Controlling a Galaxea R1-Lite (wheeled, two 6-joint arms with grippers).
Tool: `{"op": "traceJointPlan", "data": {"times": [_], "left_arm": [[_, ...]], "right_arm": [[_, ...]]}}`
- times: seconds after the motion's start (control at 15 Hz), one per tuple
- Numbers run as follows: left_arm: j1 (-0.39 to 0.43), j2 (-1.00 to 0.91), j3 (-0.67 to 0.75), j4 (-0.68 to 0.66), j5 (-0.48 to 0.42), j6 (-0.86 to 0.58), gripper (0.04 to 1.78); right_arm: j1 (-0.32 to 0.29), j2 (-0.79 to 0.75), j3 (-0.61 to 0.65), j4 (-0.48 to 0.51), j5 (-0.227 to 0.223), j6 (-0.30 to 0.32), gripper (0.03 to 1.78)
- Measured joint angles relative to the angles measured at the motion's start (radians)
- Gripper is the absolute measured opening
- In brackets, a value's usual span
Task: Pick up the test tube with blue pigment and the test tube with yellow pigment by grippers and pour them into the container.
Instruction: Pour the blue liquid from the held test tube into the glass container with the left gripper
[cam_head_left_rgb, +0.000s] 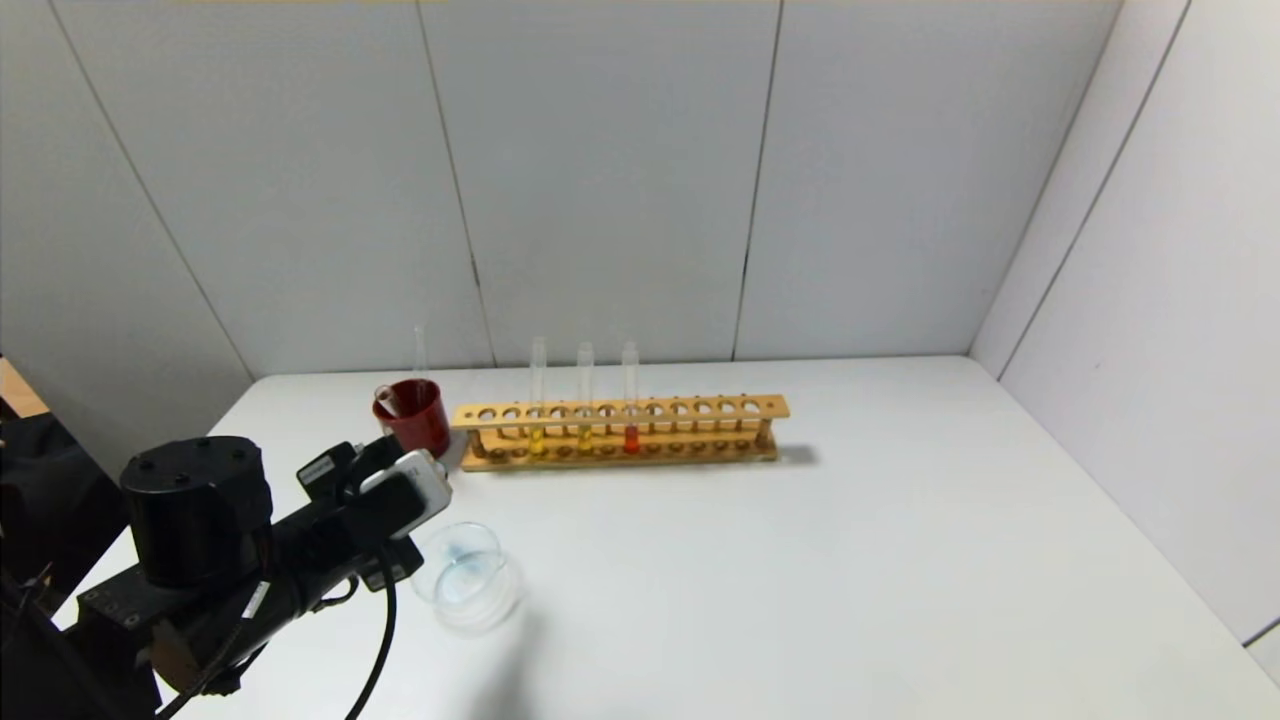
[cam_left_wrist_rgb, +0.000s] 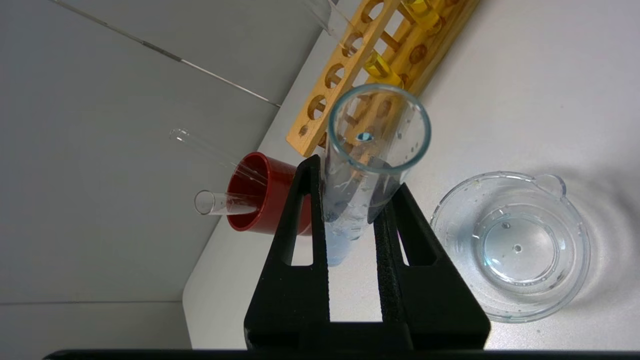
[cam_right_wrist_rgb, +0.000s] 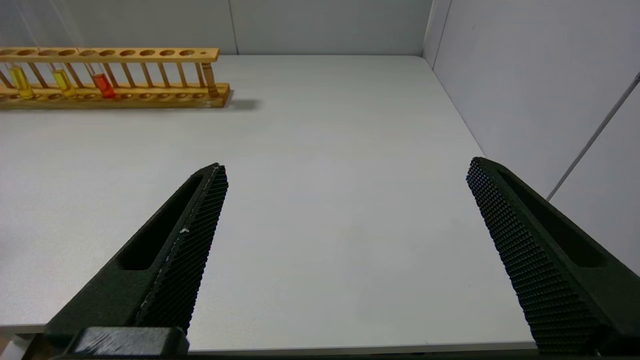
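Lower left of head view: left gripper (cam_left_wrist_rgb: 352, 210) pinching test tube with blue pigment (cam_left_wrist_rgb: 367, 165).
Container (cam_head_left_rgb: 467, 578) just beside; right gripper (cam_right_wrist_rgb: 345, 200) spread wide, holding nothing.

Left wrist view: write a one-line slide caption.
Left gripper clamps a nearly emptied test tube beside the glass container.

No readable text, label or number shows anywhere; the wrist stickers look too blurred to read.
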Motion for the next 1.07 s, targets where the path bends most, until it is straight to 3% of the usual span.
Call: {"op": "traceJointPlan", "data": {"times": [0.67, 1.07], "left_arm": [[0.03, 0.014, 0.006, -0.065, 0.009, 0.191, 0.31], [0.041, 0.022, 0.072, -0.067, 0.011, 0.213, 0.31]], "right_arm": [[0.0, 0.0, 0.0, 0.0, 0.0, 0.0, 1.75], [0.0, 0.0, 0.0, 0.0, 0.0, 0.0, 1.75]]}}
